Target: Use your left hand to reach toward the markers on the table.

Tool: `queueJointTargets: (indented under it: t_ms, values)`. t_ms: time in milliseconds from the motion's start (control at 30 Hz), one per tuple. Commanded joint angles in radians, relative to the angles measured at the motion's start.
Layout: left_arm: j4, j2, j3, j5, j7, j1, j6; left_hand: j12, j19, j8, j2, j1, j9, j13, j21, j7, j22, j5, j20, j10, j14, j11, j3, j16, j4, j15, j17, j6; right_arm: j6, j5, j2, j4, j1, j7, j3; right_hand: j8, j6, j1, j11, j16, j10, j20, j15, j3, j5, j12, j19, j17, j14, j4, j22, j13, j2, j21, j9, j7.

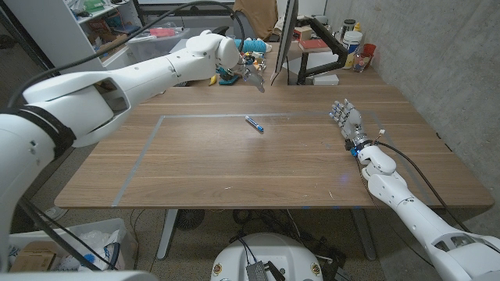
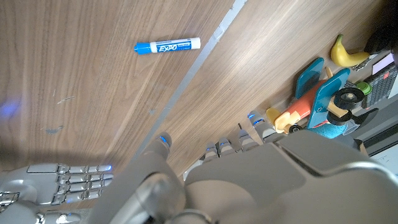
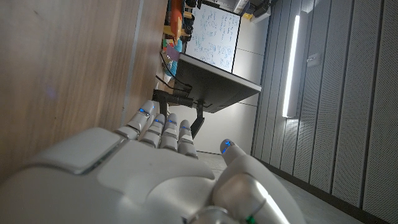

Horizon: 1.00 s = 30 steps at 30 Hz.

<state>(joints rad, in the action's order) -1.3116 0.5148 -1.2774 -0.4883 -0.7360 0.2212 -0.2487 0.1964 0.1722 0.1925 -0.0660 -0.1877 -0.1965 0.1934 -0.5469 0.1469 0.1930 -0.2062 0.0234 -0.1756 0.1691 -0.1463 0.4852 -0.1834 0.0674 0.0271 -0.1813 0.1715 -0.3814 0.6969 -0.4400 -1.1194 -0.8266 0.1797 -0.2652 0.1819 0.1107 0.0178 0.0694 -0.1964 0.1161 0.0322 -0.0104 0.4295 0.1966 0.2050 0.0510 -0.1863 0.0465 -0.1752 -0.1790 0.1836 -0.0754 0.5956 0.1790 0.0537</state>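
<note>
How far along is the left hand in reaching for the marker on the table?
Partway. The left hand is extended over the table's far side, fingers apart and holding nothing. The blue marker lies untouched inside the taped rectangle, nearer the robot than the hand. Left to do: bring the hand back and down to it. The right hand waits, open.

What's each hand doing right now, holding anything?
Left hand: open, holding nothing, raised over the table's far side, short of the blue marker.
Right hand: open, empty, fingers apart, by the table's right edge.

Left hand [image 1: 251, 76] raised, arm outstretched, apparently empty; right hand [image 1: 348, 122] also raised, fingers extended, empty.
</note>
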Motion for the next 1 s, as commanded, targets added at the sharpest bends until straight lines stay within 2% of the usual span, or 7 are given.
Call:
queueJointTargets:
  t_ms: [33, 300, 1000]
  values:
    - [0.025, -0.015, -0.014, 0.003, -0.004, 0.004, 0.01, 0.002, 0.202, 0.005, -0.003, -0.013, -0.003, 0.003, 0.005, 0.009, 0.005, 0.001, 0.001, -0.141, 0.148, -0.004, -0.002, -0.003, -0.006, 0.053, -0.003, 0.288, 0.0, -0.001, 0.003, 0.006, 0.004, 0.002, 0.0, 0.007, 0.011, 0.003, 0.0, -0.002, 0.009, 0.107, 0.002, -0.001, 0.01, 0.005, -0.004, -0.003, 0.004, -0.002, -0.005, 0.002, -0.093, -0.005, 0.004, 0.0]
    - [0.043, -0.028, -0.028, 0.004, -0.017, 0.012, 0.018, 0.0, 0.205, 0.001, -0.003, -0.02, -0.003, 0.003, 0.007, 0.017, 0.005, 0.001, -0.001, -0.15, 0.156, -0.004, -0.001, -0.002, -0.01, 0.055, -0.003, 0.303, -0.002, -0.002, 0.004, 0.01, 0.005, 0.002, 0.0, 0.007, 0.011, 0.003, 0.001, -0.002, 0.01, 0.107, 0.002, -0.001, 0.01, 0.006, -0.004, -0.003, 0.004, -0.002, -0.005, 0.002, -0.093, -0.006, 0.004, 0.0]
    - [0.014, -0.009, -0.034, 0.008, -0.047, 0.002, -0.005, -0.004, 0.22, 0.0, -0.014, -0.044, -0.006, 0.005, 0.017, 0.008, 0.007, 0.001, -0.003, -0.185, 0.177, -0.001, 0.003, -0.001, -0.018, 0.055, -0.004, 0.344, -0.002, -0.007, 0.004, 0.006, 0.005, -0.001, -0.004, 0.007, 0.011, 0.003, 0.001, -0.002, 0.011, 0.107, 0.002, -0.001, 0.01, 0.006, -0.005, -0.003, 0.004, -0.002, -0.005, 0.002, -0.093, -0.009, 0.004, 0.0]
